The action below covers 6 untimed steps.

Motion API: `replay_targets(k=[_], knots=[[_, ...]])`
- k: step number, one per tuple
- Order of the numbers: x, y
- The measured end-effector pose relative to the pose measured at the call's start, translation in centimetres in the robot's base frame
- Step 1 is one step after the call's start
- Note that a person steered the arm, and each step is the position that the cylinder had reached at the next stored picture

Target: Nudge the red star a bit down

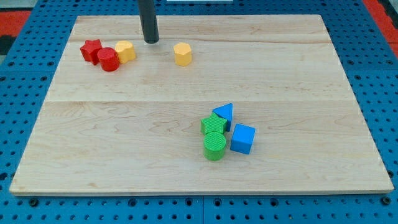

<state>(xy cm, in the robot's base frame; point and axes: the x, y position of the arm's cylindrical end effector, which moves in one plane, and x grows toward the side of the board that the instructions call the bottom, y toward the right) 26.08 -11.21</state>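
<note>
The red star (91, 50) lies at the board's upper left. A red cylinder (108, 59) touches its lower right side, and a yellow block (125, 51) touches the cylinder's right. My tip (151, 40) rests on the board to the right of this cluster, about a hundred pixels right of the star and slightly higher. A yellow hexagonal block (182, 54) sits to the right of the tip, a little lower.
Near the lower middle is a cluster: a blue triangular block (224, 114), a green star (213, 125), a green cylinder (214, 146) and a blue cube (242, 138). The wooden board (311, 74) lies on a blue pegboard surface.
</note>
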Motion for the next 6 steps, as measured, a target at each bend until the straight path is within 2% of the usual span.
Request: replay_targets(k=[5,6], knots=[[-0.8,-4.2],[-0.8,-8.2]])
